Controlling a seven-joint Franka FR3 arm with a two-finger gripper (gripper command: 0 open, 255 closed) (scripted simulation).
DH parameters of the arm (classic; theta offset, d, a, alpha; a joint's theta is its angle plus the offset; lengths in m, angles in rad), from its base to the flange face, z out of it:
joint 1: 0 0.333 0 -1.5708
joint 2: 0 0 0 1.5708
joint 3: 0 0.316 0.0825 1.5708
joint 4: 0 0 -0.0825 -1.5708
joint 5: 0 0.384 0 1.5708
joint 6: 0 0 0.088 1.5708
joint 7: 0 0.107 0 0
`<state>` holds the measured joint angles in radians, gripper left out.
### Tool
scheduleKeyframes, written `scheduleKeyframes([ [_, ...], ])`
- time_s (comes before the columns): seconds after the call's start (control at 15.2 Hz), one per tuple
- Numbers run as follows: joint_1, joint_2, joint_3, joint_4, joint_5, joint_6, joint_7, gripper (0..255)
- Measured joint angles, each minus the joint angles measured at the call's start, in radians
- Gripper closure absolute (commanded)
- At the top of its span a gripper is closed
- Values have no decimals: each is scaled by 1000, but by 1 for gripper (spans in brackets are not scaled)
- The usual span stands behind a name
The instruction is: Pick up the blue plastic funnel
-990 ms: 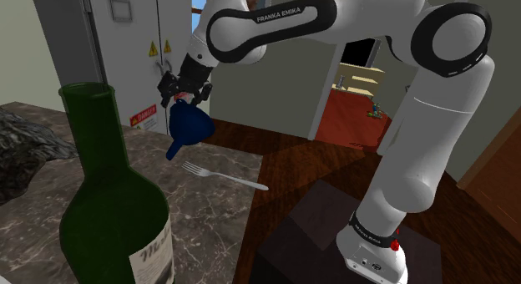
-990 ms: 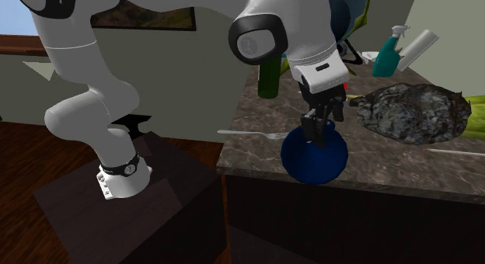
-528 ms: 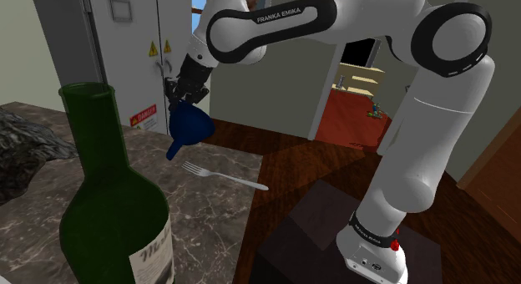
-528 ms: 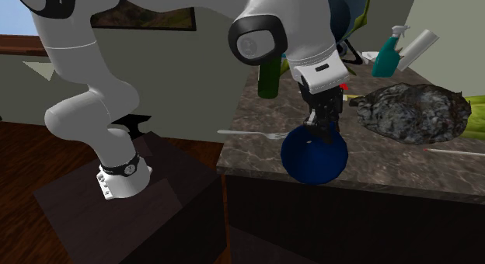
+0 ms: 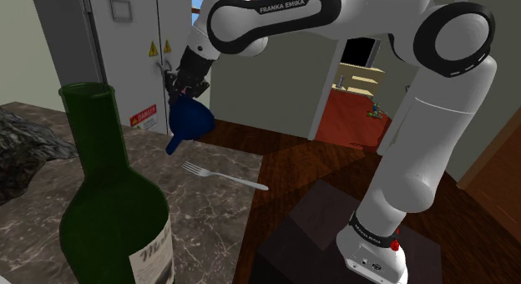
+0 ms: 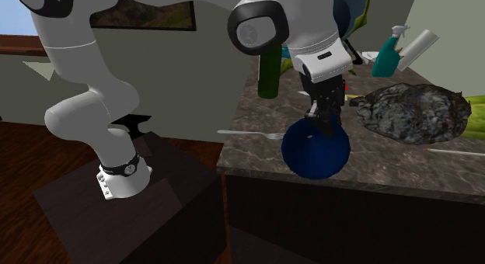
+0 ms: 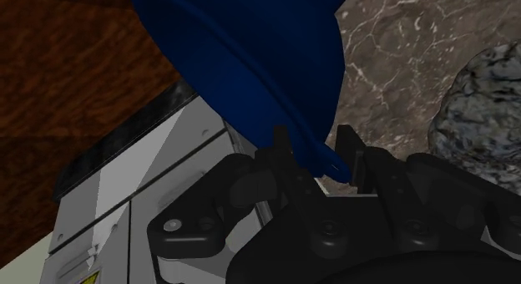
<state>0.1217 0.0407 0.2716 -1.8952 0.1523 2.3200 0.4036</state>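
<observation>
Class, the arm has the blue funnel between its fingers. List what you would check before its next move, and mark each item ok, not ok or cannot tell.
1. Gripper shut on the rim of the blue funnel: ok.
2. Funnel's spout clear of the countertop: cannot tell.
3. Funnel hanging level: not ok, it tilts from the pinched rim.
4. Fork lying apart from the funnel: ok.
5. Green bottle well away from the gripper: ok.

We read FRANKA EMIKA on the white robot arm [image 5: 284, 5]. The grey metal cabinet [image 5: 108, 61] bears a red DANGER label [image 5: 143, 118] and yellow warning triangles [image 5: 154, 49]. The dark green glass bottle's label [image 5: 154, 256] stays illegible.
</observation>
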Motion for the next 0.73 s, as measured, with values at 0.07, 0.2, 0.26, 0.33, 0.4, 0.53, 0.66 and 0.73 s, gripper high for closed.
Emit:
scheduleKeyframes([
  [0.07, 0, -1, 0, 14, -1, -14, 1, 255],
  [0.2, 0, -1, -1, 40, -5, -40, 7, 255],
  [0.26, -1, -3, -1, 49, -4, -52, 6, 255],
  [0.33, -1, -9, -1, 56, -4, -65, 8, 255],
  [0.4, -2, -8, -2, 71, -6, -78, 11, 255],
  [0.53, -2, -11, -2, 92, -7, -102, 14, 255],
  [0.66, -2, -14, -2, 121, -10, -134, 19, 255],
  [0.73, -2, -14, -2, 129, -11, -141, 21, 255],
])
